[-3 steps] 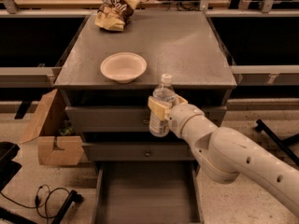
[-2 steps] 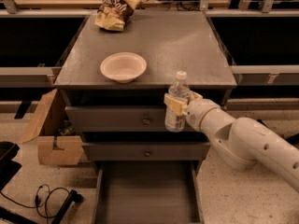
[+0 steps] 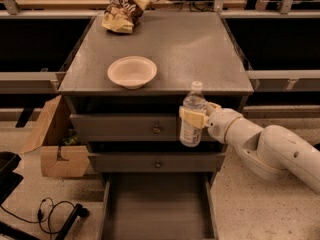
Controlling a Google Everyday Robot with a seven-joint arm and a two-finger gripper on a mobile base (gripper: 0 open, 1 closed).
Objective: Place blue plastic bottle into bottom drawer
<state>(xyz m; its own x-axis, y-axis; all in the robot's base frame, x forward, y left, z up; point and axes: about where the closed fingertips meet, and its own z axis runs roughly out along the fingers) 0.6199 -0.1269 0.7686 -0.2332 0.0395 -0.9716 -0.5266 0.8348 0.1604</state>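
The blue plastic bottle (image 3: pixel 191 115) is a small clear bottle with a white cap and pale label. It is held upright in the air in front of the cabinet's upper drawers, right of centre. My gripper (image 3: pixel 192 118) is shut on the bottle's middle, and the white arm reaches in from the lower right. The bottom drawer (image 3: pixel 158 209) is pulled open below, a wide grey tray with a bare floor. The bottle hangs above the drawer's right part.
A beige bowl (image 3: pixel 132 72) and a crumpled chip bag (image 3: pixel 123 12) lie on the cabinet top (image 3: pixel 200 49). Two shut upper drawers have small knobs. An open cardboard box (image 3: pixel 54 144) stands left of the cabinet. Cables lie on the floor (image 3: pixel 55 215) at the lower left.
My gripper has carried the bottle to the right across the cabinet front, from near the middle to right of centre. The bottle stays upright and the drawer stays open.
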